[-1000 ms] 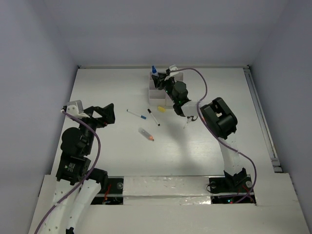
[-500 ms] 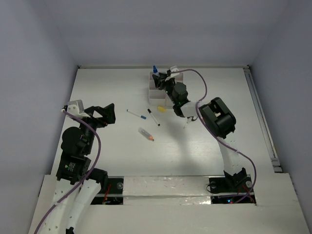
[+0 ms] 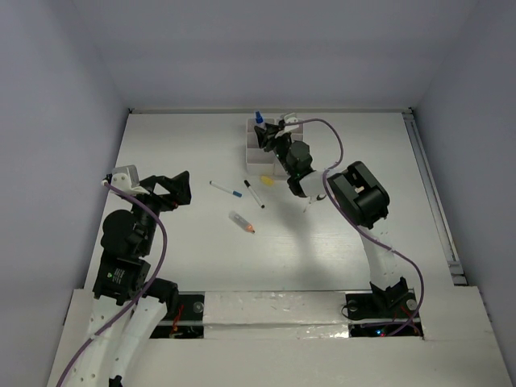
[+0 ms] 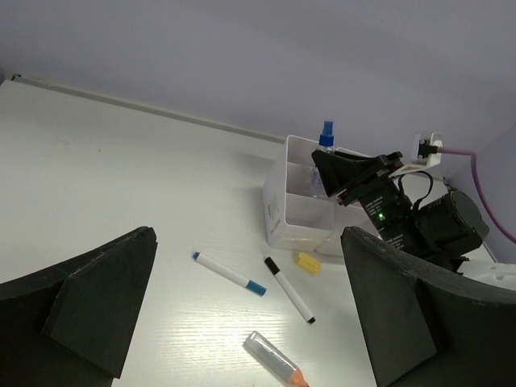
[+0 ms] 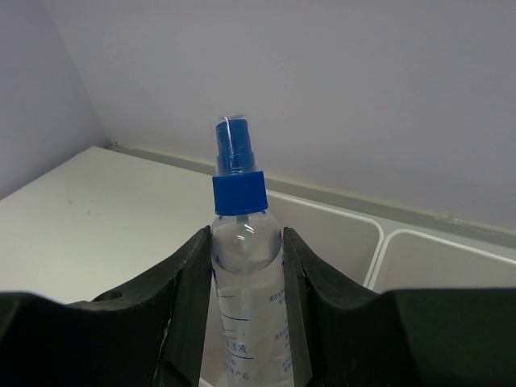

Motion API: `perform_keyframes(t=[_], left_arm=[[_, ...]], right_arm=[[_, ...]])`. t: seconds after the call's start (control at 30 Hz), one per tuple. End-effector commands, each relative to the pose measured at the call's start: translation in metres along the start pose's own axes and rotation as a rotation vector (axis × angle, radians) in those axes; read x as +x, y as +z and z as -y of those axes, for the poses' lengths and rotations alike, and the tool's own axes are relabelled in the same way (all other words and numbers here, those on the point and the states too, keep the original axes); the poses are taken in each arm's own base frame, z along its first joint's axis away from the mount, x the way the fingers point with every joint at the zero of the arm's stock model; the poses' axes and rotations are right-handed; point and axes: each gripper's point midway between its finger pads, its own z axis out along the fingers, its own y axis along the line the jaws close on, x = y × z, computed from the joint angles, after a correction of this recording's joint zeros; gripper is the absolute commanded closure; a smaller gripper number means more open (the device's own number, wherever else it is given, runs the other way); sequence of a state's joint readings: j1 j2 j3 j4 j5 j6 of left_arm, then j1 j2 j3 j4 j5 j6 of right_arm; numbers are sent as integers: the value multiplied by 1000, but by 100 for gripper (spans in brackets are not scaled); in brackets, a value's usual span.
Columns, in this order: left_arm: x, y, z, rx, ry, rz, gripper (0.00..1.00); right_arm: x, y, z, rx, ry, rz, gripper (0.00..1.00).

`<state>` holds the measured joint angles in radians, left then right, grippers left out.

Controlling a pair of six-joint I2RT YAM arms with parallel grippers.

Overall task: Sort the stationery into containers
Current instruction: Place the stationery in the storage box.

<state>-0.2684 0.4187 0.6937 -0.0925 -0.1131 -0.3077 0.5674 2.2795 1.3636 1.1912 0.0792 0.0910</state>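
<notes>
The right hand (image 5: 246, 278) is clamped on a clear spray bottle (image 5: 244, 242) with a blue cap, holding it upright at the far left compartment of the white tray (image 3: 251, 158). I cannot tell whether its base touches the compartment floor. On the worktop (image 3: 177, 145) near the tray lie a yellow eraser (image 3: 267, 181), a black pen (image 3: 254, 194), a blue pen (image 3: 226, 190) and a tube (image 3: 242, 222) with an orange tip. The left hand (image 3: 184, 189) hangs wide apart and empty, well left of them.
</notes>
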Motion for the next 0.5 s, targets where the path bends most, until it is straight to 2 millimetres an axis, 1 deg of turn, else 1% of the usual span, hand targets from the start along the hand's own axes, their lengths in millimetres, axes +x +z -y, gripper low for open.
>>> perform_keyframes(t=[0.0,0.17,0.23,0.27,0.3,0.47], left_arm=[[-14,2,8,34,3,52,1],[-14,2,9,37,1,54,1],[-14,2,9,37,0,54,1],[-14,2,9,37,0,54,1],[-14,2,9,38,2,53,1],[-15,2,7,33,-1,57,1]], right_arm=[[-40,2,1,6,15,130,65],[-44,0,0,-3,4,132,61],[-47,-1,0,-3,1,136,55],[-47,-2,0,-5,3,137,54],[-46,-3,0,-6,2,134,51],[-51,-6,-1,-10,-6,143,50]])
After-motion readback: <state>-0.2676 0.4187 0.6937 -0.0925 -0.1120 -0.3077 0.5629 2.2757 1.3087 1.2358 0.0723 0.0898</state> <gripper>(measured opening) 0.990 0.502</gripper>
